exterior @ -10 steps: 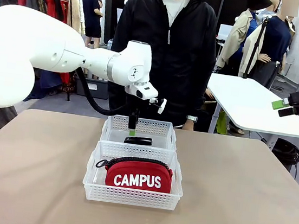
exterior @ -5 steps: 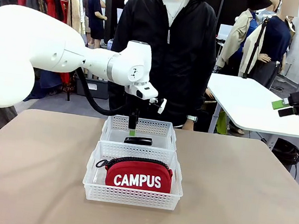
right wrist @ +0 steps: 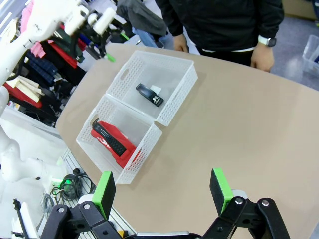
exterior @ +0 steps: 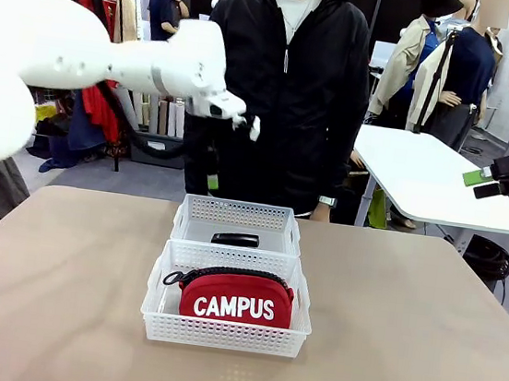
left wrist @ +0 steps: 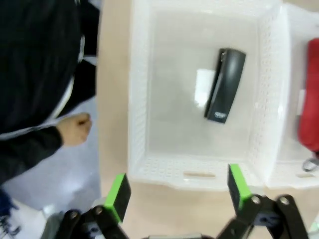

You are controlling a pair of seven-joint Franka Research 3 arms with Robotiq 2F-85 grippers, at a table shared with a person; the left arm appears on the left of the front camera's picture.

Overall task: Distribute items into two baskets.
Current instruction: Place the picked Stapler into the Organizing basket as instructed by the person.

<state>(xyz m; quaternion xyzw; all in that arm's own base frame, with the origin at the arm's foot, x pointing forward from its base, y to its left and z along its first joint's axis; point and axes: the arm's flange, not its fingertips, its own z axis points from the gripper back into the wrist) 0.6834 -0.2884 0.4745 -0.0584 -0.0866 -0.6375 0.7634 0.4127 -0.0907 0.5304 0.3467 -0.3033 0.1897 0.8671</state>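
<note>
Two white baskets sit touching, end to end, mid-desk [exterior: 422, 341]. Near basket [exterior: 223, 335] holds the red pouch [exterior: 236, 298]; far basket [exterior: 238, 215] holds the black stapler [exterior: 236, 238], flat on the floor, clear of all four walls. Left gripper [left wrist: 177, 191]: jaws spread wide, empty, raised above the far basket's outer rim, stapler well beyond the pads. Right gripper [right wrist: 162, 191]: jaws wide, empty, high over bare desk, both baskets far off. Person's hand [left wrist: 75, 128] hangs just off the desk edge.

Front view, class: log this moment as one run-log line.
stapler: in far basket | pouch: in near basket | left gripper: open, empty | right gripper: open, empty
</note>
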